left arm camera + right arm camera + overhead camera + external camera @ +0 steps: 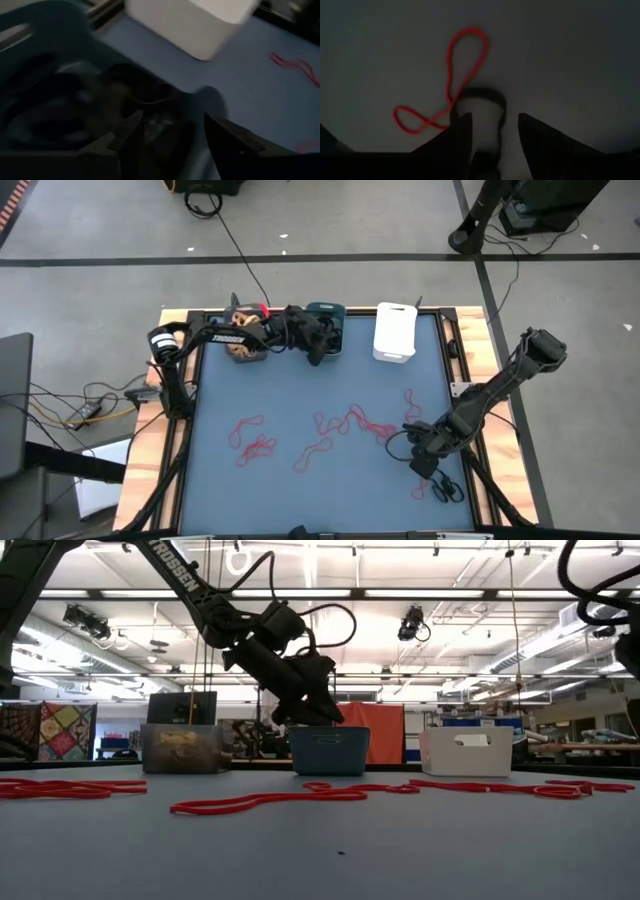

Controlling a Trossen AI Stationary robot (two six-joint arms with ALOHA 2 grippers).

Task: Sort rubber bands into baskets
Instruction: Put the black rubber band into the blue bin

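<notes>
Three baskets stand along the table's far edge: dark grey [245, 345] holding tan bands, teal-blue [327, 320], white [395, 332]. My left gripper [318, 352] hangs open over the teal basket's near rim [75, 150], with black bands [45, 115] lying inside the basket. Red rubber bands [350, 422] lie scattered on the blue mat. At the near right my right gripper [425, 465] points down, open. Its fingertips stand on either side of a small black band [480, 93] that lies on the mat and overlaps a red band [465, 55]. My right gripper comes at the black band from above, one finger [457, 132] at each side of the loop, which lies flat on the mat. I cannot tell whether the fingers touch it.
More red bands [252, 442] lie at the near left of the mat, and a few dark bands [447, 490] lie by the near right corner. Wooden edging [150, 450] and black cables run along the table's sides. The low view shows the baskets [328, 750] in a row.
</notes>
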